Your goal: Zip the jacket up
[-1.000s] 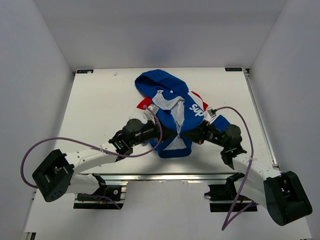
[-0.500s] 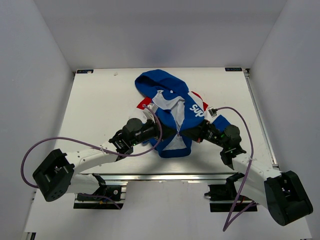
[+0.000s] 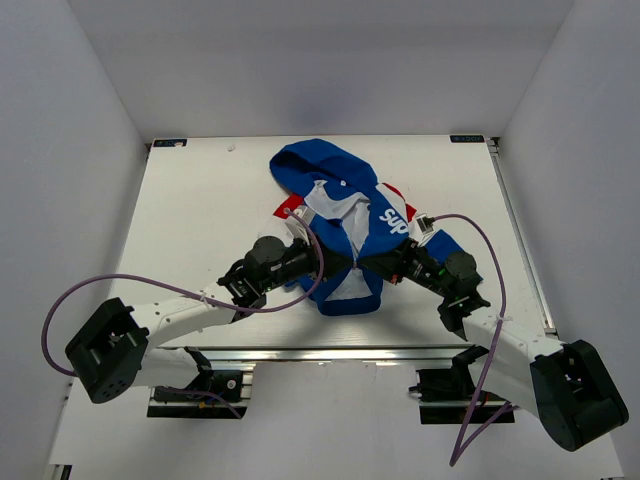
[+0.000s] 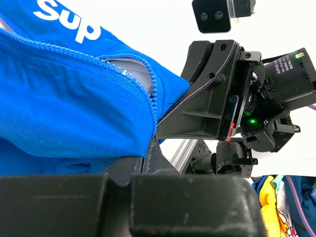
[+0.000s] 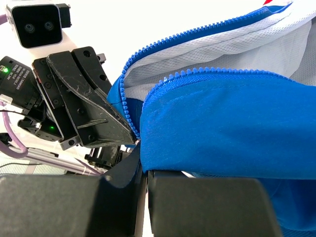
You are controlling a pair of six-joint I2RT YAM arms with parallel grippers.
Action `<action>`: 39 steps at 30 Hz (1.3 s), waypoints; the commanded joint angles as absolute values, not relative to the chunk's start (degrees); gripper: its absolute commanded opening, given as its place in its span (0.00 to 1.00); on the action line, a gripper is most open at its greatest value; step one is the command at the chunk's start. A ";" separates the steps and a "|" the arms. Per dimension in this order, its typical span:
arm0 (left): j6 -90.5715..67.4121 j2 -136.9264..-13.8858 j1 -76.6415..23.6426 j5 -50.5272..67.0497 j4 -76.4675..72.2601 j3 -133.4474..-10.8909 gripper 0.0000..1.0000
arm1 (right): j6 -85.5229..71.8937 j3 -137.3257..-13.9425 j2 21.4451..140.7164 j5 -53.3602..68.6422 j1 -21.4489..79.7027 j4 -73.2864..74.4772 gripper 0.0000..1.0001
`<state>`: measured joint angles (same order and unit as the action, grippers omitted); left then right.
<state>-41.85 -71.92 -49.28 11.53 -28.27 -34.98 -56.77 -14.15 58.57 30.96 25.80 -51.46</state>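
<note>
From above, the blue jacket [image 3: 345,225] lies spread open in the middle of the white table [image 3: 200,190]. The left end effector [image 3: 322,262] and right end effector [image 3: 378,264] meet near its middle. Only the wrist views show the grip up close: each is pinched tight on blue cloth beside the zipper teeth [image 5: 222,70], which are not joined.

Seen from my side, the jacket [image 3: 335,175] is royal blue w/ white "Sup" lettering [image 3: 392,220], red + white shoulder panels, white mesh-look lining [image 5: 222,49] — zipper teeth [image 4: 74,49] same blue as the cloth. My left gripper [image 3: 343,258] & right gripper [image 3: 371,260] are matte black, arm links white, cables [image 3: 100,283] purple. The table [image 3: 200,200] is plain white.
</note>
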 commanded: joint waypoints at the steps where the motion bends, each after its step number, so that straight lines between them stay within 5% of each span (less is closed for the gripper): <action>1: -41.84 -71.10 -49.66 13.97 -27.68 -35.42 0.00 | -56.25 -17.32 58.10 27.78 26.02 -55.90 0.00; 20: -33.75 -73.91 -49.66 18.54 -11.35 -41.30 0.00 | -43.17 -29.00 55.73 26.55 26.10 -34.38 0.00; 39: -30.59 -75.06 -50.27 23.91 -1.14 -41.57 0.00 | -40.87 -36.38 54.23 20.92 24.08 -28.57 0.00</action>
<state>-31.46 -74.46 -48.47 15.92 -13.28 -43.07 -41.78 -29.34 56.64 29.26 26.37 -18.20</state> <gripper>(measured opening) 0.025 0.024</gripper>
